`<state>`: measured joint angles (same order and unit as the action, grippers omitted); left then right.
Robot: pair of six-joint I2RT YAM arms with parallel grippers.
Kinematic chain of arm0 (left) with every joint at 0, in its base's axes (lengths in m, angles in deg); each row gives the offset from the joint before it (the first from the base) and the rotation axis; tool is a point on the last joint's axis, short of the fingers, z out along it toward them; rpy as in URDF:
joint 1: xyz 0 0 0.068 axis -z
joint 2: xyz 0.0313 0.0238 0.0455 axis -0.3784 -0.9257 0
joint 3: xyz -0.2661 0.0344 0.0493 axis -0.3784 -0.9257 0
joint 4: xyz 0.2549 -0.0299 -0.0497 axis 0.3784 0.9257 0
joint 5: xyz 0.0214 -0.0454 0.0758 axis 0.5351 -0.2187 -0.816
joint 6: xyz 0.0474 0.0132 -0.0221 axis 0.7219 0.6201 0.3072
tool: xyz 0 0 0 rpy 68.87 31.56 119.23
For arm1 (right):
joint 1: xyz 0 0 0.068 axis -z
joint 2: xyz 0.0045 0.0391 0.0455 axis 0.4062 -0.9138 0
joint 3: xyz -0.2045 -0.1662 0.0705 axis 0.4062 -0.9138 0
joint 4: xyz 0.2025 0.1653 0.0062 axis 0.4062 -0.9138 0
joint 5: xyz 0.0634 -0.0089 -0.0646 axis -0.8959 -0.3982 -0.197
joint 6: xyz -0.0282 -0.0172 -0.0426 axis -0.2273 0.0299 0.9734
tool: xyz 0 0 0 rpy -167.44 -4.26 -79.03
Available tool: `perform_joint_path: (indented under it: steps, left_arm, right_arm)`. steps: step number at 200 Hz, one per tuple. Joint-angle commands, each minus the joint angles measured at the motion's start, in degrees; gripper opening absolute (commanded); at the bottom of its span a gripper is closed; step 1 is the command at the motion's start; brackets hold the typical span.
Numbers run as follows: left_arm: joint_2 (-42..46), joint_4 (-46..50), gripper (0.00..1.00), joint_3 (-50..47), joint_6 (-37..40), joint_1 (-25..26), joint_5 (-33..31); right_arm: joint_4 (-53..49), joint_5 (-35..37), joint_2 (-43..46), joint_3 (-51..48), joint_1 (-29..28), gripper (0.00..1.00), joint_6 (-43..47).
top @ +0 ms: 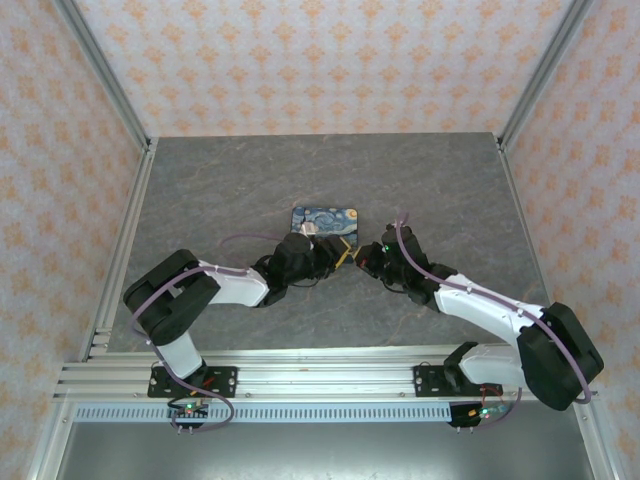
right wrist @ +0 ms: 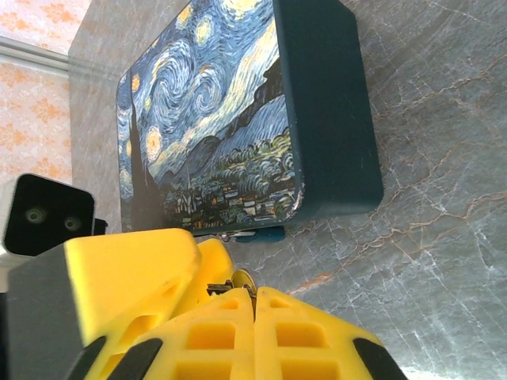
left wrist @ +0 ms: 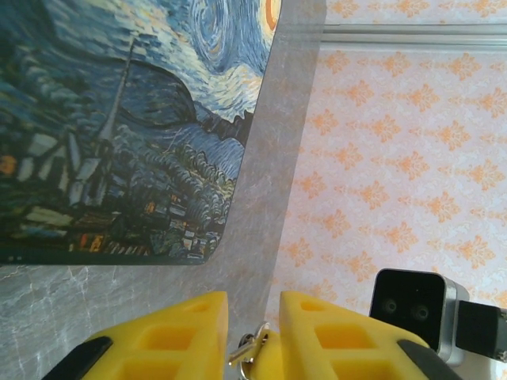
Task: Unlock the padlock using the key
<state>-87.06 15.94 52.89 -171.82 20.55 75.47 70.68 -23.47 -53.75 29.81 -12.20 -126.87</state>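
padlock [right wrist: 263, 233] — small bluish-grey lock tucked against the lower edge of the painted box [right wrist: 238, 119], just ahead of the fingertips. right gripper [right wrist: 253, 294]: clenched, pinching a small brass-coloured key [right wrist: 242, 279] at its tips. left gripper [left wrist: 253, 309]: fingers narrowly apart, metal bit [left wrist: 249, 347] in the gap — cannot tell if gripped.
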Motion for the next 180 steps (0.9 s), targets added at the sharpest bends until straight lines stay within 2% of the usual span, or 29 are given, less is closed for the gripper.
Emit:
perform_joint_path:
  steps: [1, 39, 85, 111, 119, 121, 127, 137, 153, 180]
  left_arm:
    - [-0.9, -2.1, 0.19, 0.5, -0.1, 0.6, -1.1]
    - [-1.3, -2.8, 0.15, 0.8, -0.3, 0.7, -1.3]
    - [-1.6, -3.0, 0.0, 1.1, -0.3, 0.9, -1.6]
    - [-1.5, -3.1, 0.0, 1.1, 0.1, 0.7, -1.5]
    - [-1.4, -2.8, 0.0, 1.1, 0.5, 0.5, -1.3]
    - [-1.3, -2.7, 0.0, 1.1, 0.6, 0.4, -1.2]
    - [-1.0, -2.3, 0.0, 1.0, 1.1, 0.1, -0.8]
    - [-0.7, -2.0, 0.0, 1.2, 2.5, -0.6, 0.8]
    - [0.1, -1.2, 0.0, 1.8, 5.5, -1.9, 3.8]
    - [2.1, 2.0, 0.0, 3.6, 12.7, -3.5, 9.7]
  right_arm:
    - [2.2, -0.4, 0.9, -0.8, 0.3, 0.0, -0.8]
    - [2.5, -0.7, 0.8, -0.8, 0.3, 0.0, -0.9]
    - [2.5, -0.9, 1.0, -1.2, 0.3, 0.0, -1.0]
    - [1.7, -1.0, 1.1, -1.6, 0.5, 0.0, -0.4]
    - [1.3, -1.1, 2.6, -1.9, 1.0, 0.12, -0.1]
    - [1.0, -1.2, 3.0, -2.2, 1.4, 0.2, 0.0]
    - [0.4, -1.7, 3.9, -2.6, 2.6, 0.34, 0.2]
    - [0.5, -3.4, 5.9, -4.1, 5.7, 0.48, 0.0]
    - [3.0, -7.4, 9.0, -6.7, 11.1, 0.55, -0.8]
    - [10.0, -15.1, 10.1, -8.6, 16.3, 0.56, -1.2]
